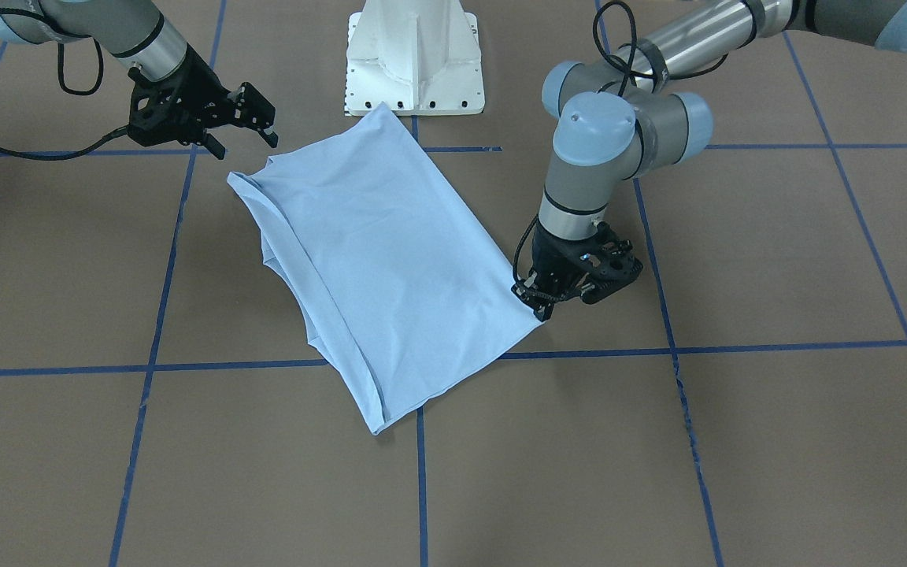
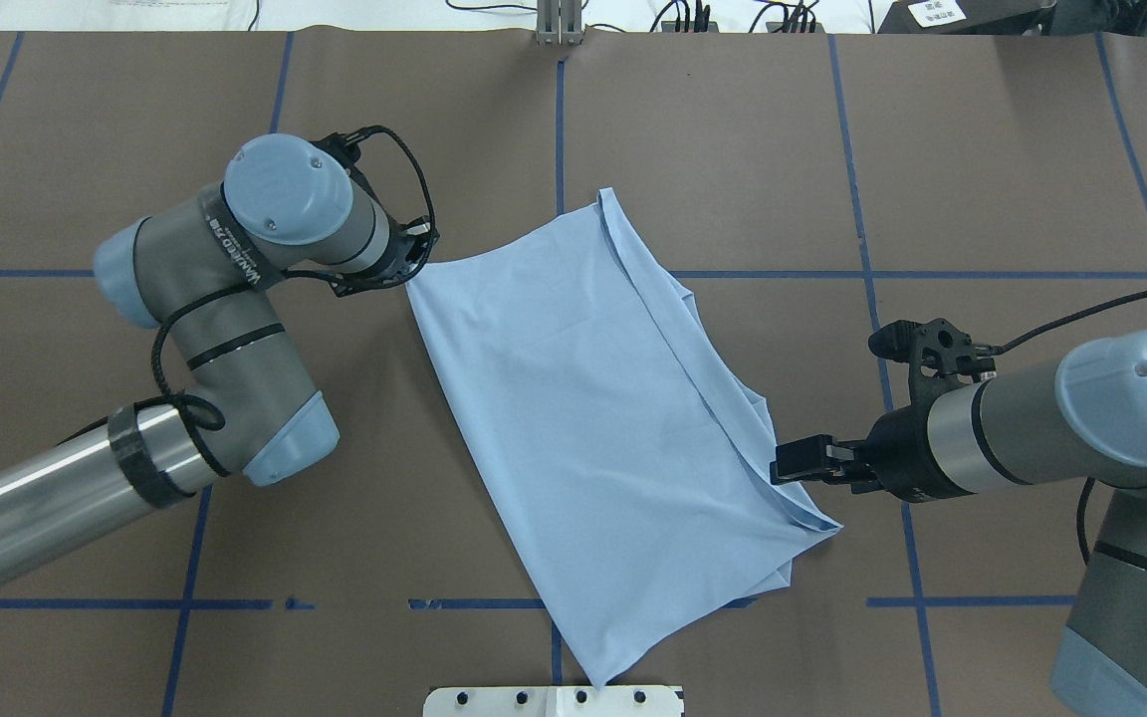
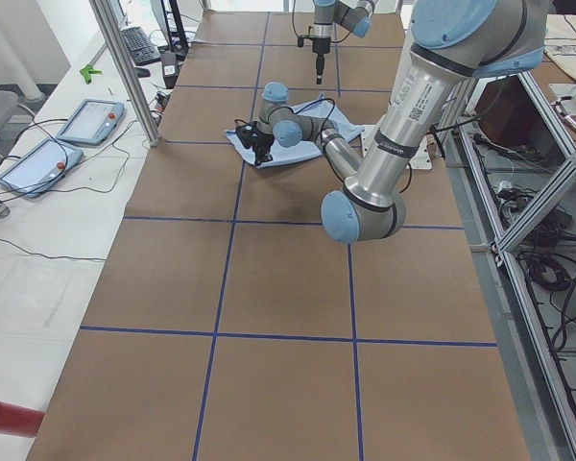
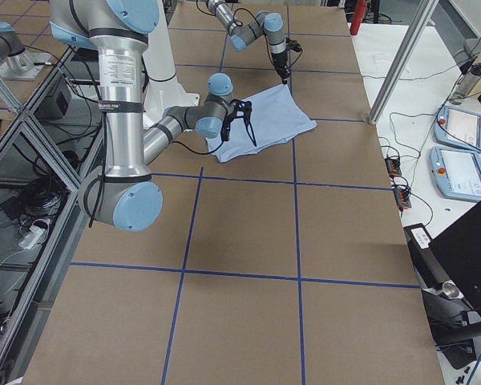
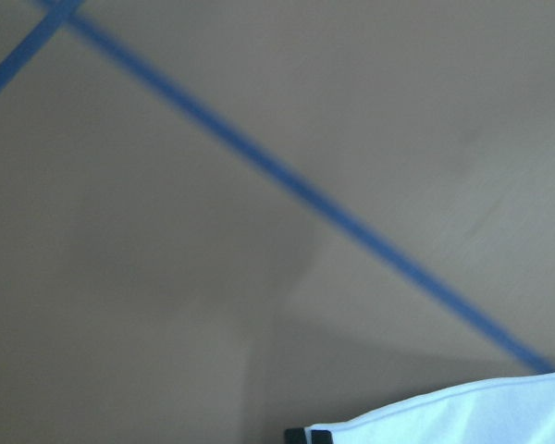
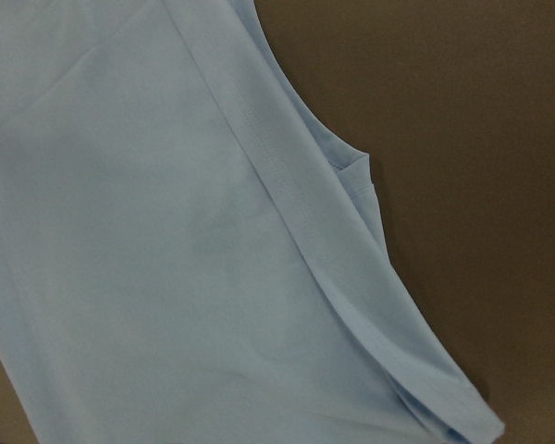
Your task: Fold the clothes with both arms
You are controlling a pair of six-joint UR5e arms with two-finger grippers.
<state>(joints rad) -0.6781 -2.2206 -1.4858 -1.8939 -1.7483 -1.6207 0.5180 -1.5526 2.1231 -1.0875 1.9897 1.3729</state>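
Thin light blue T-shirt (image 1: 390, 260), folded on brown table (image 1: 776, 260): likely light, limp; best pinched at corners. Black left tool (image 1: 542, 311) looks clamped on one corner. Black right tool (image 1: 245, 144) hovers, jaws spread.

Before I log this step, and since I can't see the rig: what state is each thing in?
Shirt: folded, lying flat, askew to the tape lines.
Left gripper: tips down at a shirt corner; shut, pinching it.
Right gripper: open, empty, by the shirt's far edge.
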